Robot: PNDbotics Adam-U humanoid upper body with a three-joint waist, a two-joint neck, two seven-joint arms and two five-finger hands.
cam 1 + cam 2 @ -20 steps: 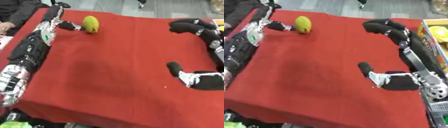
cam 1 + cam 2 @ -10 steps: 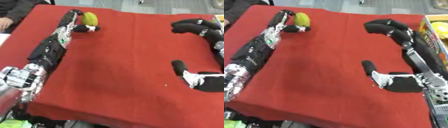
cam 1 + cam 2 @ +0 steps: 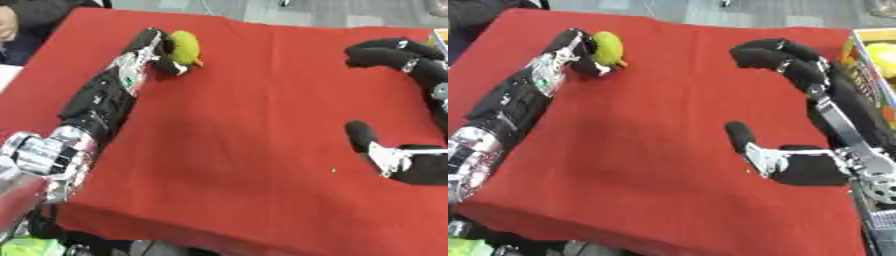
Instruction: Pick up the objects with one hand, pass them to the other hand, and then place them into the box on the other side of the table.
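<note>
Upper left of the frame: yellow-green fruit (image 3: 184, 46) on the red tablecloth (image 3: 254, 125), pear- or lemon-like, exact kind unclear; left hand (image 3: 157, 50) pressed against its left side, fingers curled in beside the fruit, thumb below it near the small orange tip; left arm (image 3: 96, 105) stretched diagonally from the lower left corner up to the fruit. Right side of the frame: right hand (image 3: 776, 57) poised over the cloth, well apart from the fruit, fingers bent in a relaxed arc, thumb (image 3: 739, 136) sticking out lower down, holding nothing. Upper right corner of the right eye view: box (image 3: 852, 47) at the table's edge, something yellow (image 3: 881, 52) inside, just beside the right hand.
</note>
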